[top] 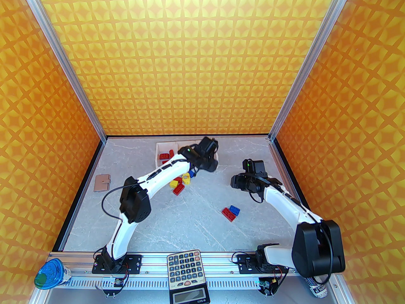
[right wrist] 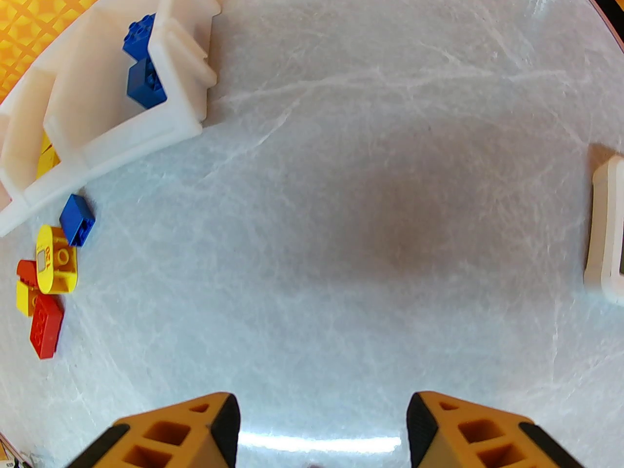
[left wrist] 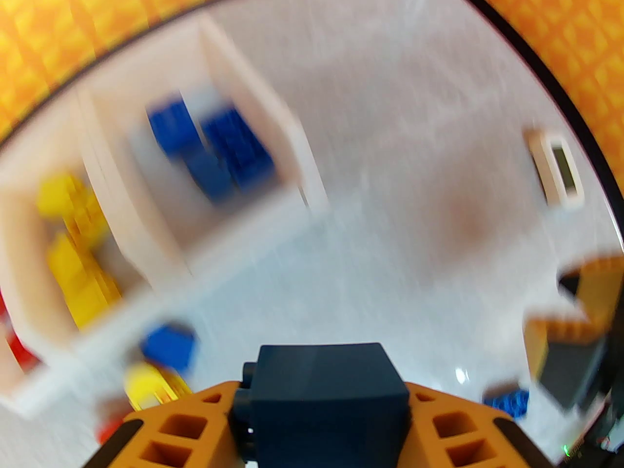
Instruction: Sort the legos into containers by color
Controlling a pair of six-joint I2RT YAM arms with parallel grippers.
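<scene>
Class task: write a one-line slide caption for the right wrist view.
Open right gripper over marble tabletop; blue legos sit in the end container.

The left hand [left wrist: 319, 432] clamps a dark blue lego [left wrist: 321, 388], with the blurred white containers [left wrist: 253, 95] ahead on its left.

Three white bins [right wrist: 180, 115] sit in a row. Blue bricks [right wrist: 144, 61] fill one end bin, yellow bricks [right wrist: 46, 156] the middle, and red bricks [top: 164, 156] the other end. A mixed heap [right wrist: 51, 271] lies just beside the bins. A red and blue pair [top: 231, 213] lies well apart. The left gripper [left wrist: 321, 427] pinches a dark brick [left wrist: 317, 383].
</scene>
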